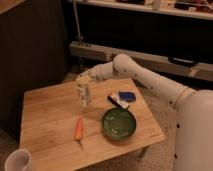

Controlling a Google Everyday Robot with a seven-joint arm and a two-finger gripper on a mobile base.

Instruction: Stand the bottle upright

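Note:
The bottle (84, 95) is small, clear and pale. It stands upright near the middle back of the wooden table (50, 110), with its base at or just above the surface. My gripper (84, 80) is directly over the bottle's top end and meets it there. The white arm (145, 75) reaches in from the right. The cap end is hidden by the gripper.
An orange carrot (78, 129) lies in front of the bottle. A green bowl (119, 123) sits to the front right. A blue and white packet (121, 98) lies behind the bowl. A white mug (17, 161) is at the front left corner. A dark cabinet (30, 45) stands left.

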